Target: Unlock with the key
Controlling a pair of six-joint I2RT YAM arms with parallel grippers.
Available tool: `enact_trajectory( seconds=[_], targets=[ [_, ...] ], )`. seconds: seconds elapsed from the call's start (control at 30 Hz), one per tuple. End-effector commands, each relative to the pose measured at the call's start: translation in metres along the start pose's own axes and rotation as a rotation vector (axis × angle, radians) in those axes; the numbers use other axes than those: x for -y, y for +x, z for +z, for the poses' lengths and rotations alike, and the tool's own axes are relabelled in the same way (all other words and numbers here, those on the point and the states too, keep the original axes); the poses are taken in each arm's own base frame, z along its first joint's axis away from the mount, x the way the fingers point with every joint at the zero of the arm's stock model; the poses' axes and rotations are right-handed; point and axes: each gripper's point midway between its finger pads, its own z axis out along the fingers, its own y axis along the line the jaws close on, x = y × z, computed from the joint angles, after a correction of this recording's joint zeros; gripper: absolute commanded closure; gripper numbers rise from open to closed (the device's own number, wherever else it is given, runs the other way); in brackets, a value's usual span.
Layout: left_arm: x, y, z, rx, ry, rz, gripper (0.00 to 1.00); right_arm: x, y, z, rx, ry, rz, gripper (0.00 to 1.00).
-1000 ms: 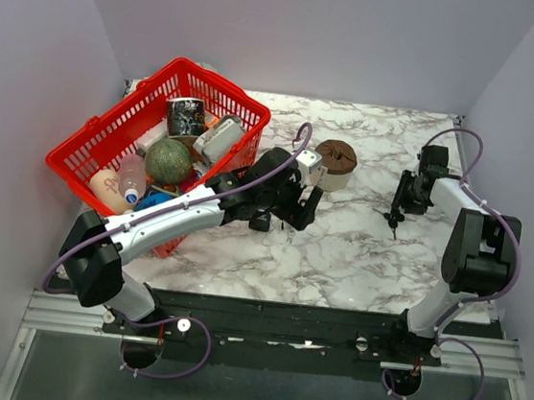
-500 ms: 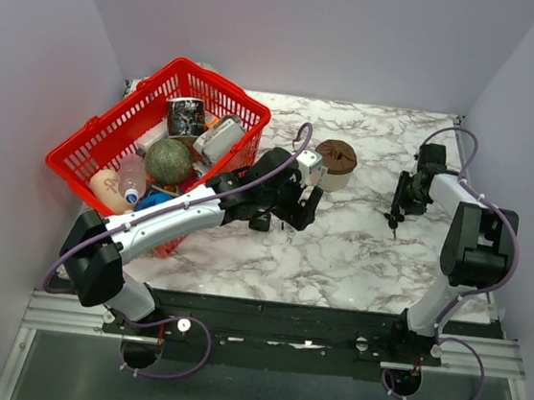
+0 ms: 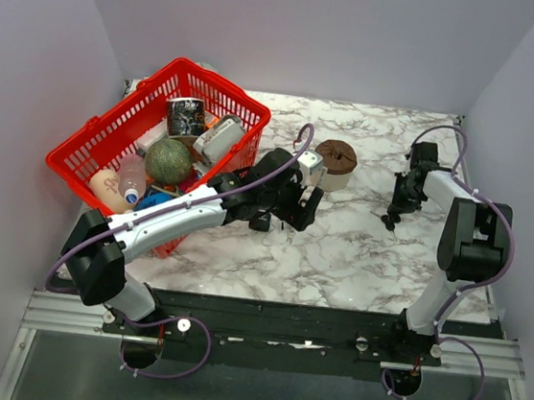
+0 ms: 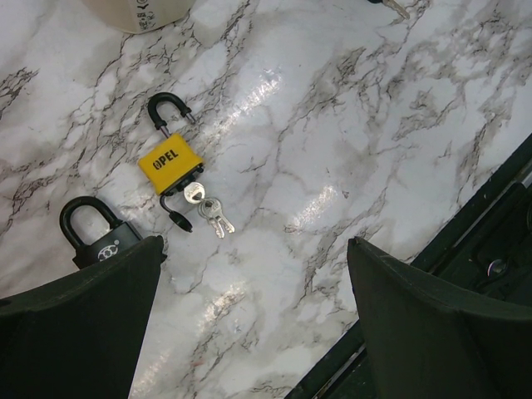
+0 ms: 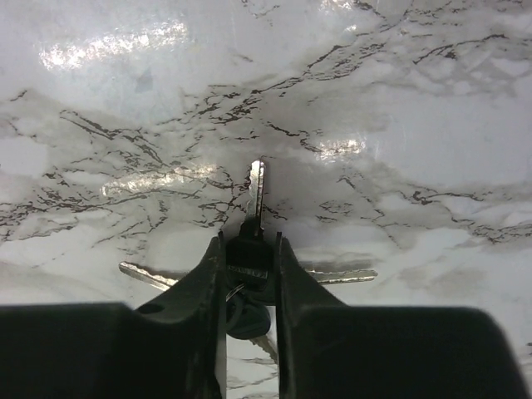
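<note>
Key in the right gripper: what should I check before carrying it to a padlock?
1. Grip: right gripper pinches the key by its black head: ok.
2. Blade points straight ahead: ok.
3. Key clear of the marble: cannot tell.
4. Other arm: left gripper open above both locks: ok.
5. Target in sight: black padlock, shackle shut: ok.
6. Which lock it fits, that one or the yellow padlock: cannot tell.

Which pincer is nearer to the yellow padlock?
Left. The left pincer hovers above the yellow padlock; the right pincer, gripping the key, is far across the table.
</note>
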Motion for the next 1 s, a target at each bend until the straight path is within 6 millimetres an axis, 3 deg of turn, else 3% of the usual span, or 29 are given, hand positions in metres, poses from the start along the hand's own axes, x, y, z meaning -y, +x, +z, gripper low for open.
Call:
enact_trajectory(
  seconds=[0.0,0.2,0.33,0.53,0.67,0.83,0.9,0.93,0.97],
  targets=[
    [0.002,-0.002,0.001,0.002,0.004,0.012,0.01,-0.006,0.009,0.001,-0.039,-0.017,-0.001,0.87],
    [0.001,-0.002,0.001,0.001,0.001,0.012,0.01,-0.021,0.006,-0.010,0.004,-0.101,0.027,0.99],
    [0.002,0.000,0.002,-0.004,0.004,0.010,0.01,-0.029,0.003,-0.023,0.055,-0.147,0.033,0.99],
    [0.002,0.000,0.003,-0.008,0.005,0.008,0.01,-0.020,0.008,-0.019,0.042,-0.098,0.042,0.99],
    [0.002,0.000,0.003,-0.007,0.003,0.010,0.01,-0.022,0.007,-0.027,0.068,-0.107,0.050,0.99],
    [0.002,0.000,0.004,-0.006,0.005,0.006,0.01,-0.039,0.001,-0.064,0.195,-0.212,0.043,0.99],
    [0.003,0.000,0.003,-0.002,0.011,0.003,0.01,-0.057,0.000,-0.080,0.247,-0.305,0.009,0.99],
    [0.005,-0.002,0.002,0.005,0.018,0.000,0.01,-0.063,-0.008,-0.097,0.319,-0.338,-0.015,0.99],
    [0.005,0.000,0.003,0.002,0.020,0.000,0.01,-0.077,0.000,-0.103,0.320,-0.397,-0.044,0.99]
  ],
)
